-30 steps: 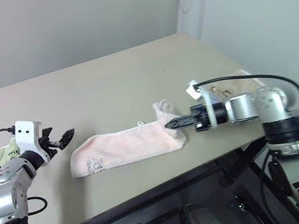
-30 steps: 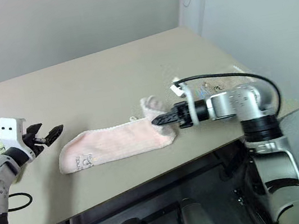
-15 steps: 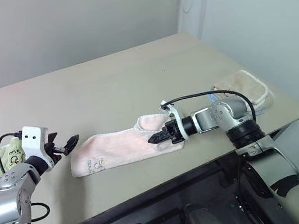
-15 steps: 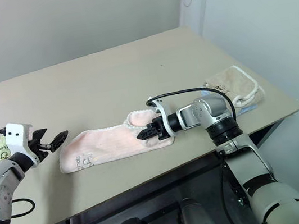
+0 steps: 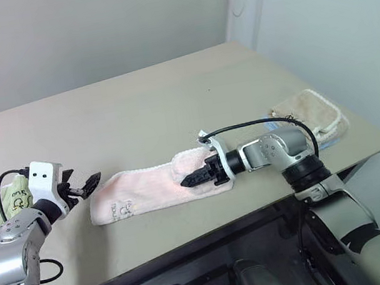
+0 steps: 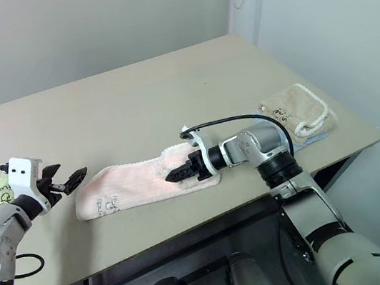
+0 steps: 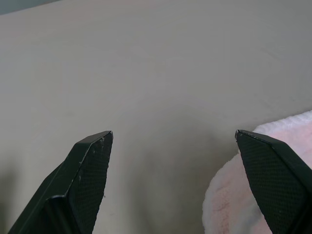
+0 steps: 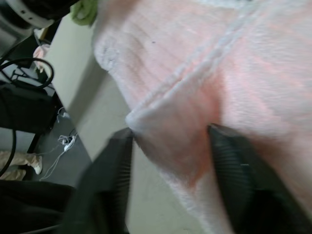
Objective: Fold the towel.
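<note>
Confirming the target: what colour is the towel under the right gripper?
Pale pink towel with white edging, clearest in the left eye view.

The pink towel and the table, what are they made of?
The pink towel looks like soft terry cloth: fuzzy ribbed loops and a white stitched edge show in the right wrist view. The table has a smooth, matte beige top, perhaps laminate or painted board; the look leaves that open.

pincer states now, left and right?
Left pincer: open, empty, beside the pink towel.
Right pincer: open over the towel's folded end.
</note>
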Controlling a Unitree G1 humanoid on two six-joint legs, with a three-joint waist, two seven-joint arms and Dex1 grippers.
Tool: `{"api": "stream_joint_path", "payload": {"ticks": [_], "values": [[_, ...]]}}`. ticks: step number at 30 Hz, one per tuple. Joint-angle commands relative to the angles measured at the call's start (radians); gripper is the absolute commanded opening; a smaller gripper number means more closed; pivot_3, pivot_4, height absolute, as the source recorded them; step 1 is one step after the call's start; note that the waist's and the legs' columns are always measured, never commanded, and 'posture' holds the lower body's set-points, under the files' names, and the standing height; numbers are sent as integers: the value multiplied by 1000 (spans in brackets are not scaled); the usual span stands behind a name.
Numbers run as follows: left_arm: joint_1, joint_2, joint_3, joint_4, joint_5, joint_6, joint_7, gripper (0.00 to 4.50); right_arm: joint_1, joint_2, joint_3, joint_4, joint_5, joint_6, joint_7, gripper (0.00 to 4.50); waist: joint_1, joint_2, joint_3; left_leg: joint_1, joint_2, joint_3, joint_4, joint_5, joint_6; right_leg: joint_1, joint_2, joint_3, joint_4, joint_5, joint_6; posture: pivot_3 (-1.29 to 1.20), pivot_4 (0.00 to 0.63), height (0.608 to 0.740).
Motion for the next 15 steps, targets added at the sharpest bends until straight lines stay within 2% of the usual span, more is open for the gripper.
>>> {"api": "stream_joint_path", "payload": {"ticks": [1,2,3,6,7,11,13,15], "values": [[-5,27,30,-9,5,-20,-6,4234,3,-24,-34,-110,52,-13,68,3945,0,0,0,0,0,0,0,0,0,0,0,0,0,0,0,0,0,740],[-3,30,36,-12,1,-17,-7,4234,6,-30,-59,-131,63,-32,82,4350,0,0,0,0,0,0,0,0,0,0,0,0,0,0,0,0,0,740],[2,31,45,-24,-12,-10,-15,4234,14,-41,-75,-158,63,-78,100,4464,1,0,0,0,0,0,0,0,0,0,0,0,0,0,0,0,0,740],[12,31,79,-61,-63,16,-38,4234,48,-50,-111,-199,27,-257,124,4464,0,0,0,0,0,0,0,0,0,0,0,0,0,0,0,0,0,740],[20,36,84,-73,-71,17,-49,4234,65,-45,-116,-190,-13,-379,130,4464,0,-1,0,0,0,0,0,0,0,0,0,0,0,0,0,0,0,740],[80,66,97,-165,-146,68,-134,4234,109,-25,-131,-54,-109,-733,212,4464,-3,-1,-1,0,0,0,0,0,0,0,0,0,0,0,0,0,0,740],[80,66,105,-261,-245,127,-167,4234,119,-30,-112,3,-140,-810,263,4464,-2,-1,0,0,0,1,0,0,0,0,0,0,0,0,0,0,0,740],[33,57,70,-320,-293,167,-163,4234,110,-35,-109,48,-143,-789,288,4464,3,-2,0,0,0,0,0,0,0,0,0,0,0,0,0,0,0,740]]}}
